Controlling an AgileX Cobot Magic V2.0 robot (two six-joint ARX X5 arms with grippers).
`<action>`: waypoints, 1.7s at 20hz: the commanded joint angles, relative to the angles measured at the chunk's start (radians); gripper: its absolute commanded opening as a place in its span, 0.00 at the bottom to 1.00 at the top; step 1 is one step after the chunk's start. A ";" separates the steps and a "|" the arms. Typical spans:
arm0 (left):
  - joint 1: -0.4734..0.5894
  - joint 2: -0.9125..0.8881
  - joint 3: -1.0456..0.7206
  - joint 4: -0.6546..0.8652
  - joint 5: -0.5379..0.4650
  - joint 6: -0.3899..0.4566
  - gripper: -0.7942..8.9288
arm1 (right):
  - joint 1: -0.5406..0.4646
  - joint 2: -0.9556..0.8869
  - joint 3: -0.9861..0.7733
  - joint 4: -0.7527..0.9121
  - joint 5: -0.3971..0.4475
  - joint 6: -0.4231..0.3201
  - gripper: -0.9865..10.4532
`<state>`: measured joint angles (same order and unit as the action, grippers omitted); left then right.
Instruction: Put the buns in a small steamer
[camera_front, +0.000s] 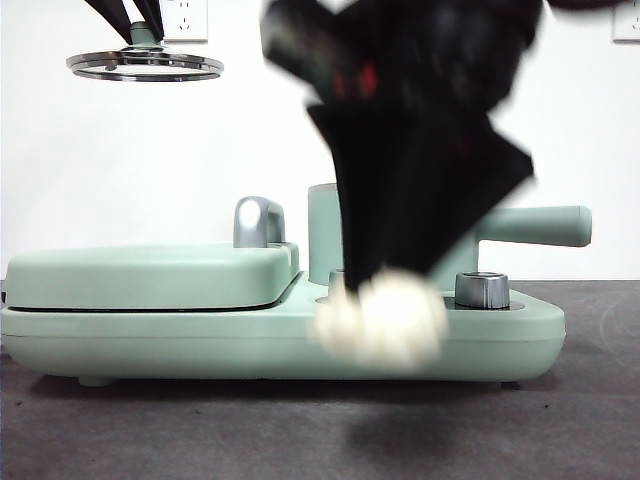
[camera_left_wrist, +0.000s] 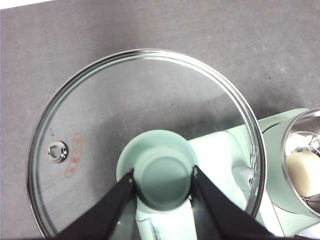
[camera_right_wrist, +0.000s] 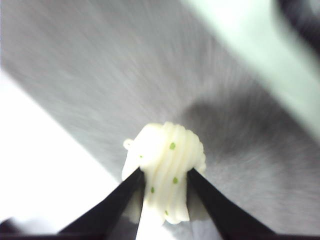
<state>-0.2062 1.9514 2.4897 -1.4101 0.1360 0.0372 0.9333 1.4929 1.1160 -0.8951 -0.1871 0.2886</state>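
- The ridged bun (camera_right_wrist: 167, 170), cream-white with small green dots, is clamped between the jaws of our right end effector (camera_right_wrist: 165, 182); in the front view it shows as a blurred pale lump (camera_front: 382, 318) hanging in front of the green cooker base (camera_front: 505, 335), clear of the tabletop (camera_front: 300, 430).
- The smooth bun (camera_left_wrist: 303, 172) already lies inside the small steamer (camera_left_wrist: 287, 140), as the left wrist view shows past the glass.
- So we judge the step in hand to be carrying the second bun to the pot (the blur suggests the arm is in motion).
- Our left end effector (camera_left_wrist: 162, 175) grips the green knob (camera_left_wrist: 162, 175) of the glass lid (camera_left_wrist: 100, 125) and holds it in the air, high and off to one side in the front view (camera_front: 145, 65).
- The steamer's straight handle (camera_front: 540, 225) sticks out behind the right arm.
- Next, we think, the bun must rise above the steel rim, centre over the free space beside the smooth bun, then be let go low.
- The lid should keep clear until then.
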 joint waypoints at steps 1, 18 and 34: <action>-0.003 0.000 0.034 0.018 0.007 0.004 0.10 | -0.029 0.016 0.152 -0.106 0.011 -0.041 0.19; -0.003 0.000 0.034 0.017 0.007 0.006 0.10 | -0.451 0.425 0.786 -0.377 0.118 -0.255 0.19; -0.003 0.000 0.034 0.015 0.007 0.007 0.10 | -0.459 0.478 0.785 -0.276 0.132 -0.275 0.28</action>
<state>-0.2062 1.9514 2.4897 -1.4101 0.1360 0.0376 0.4702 1.9453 1.8805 -1.1770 -0.0563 0.0223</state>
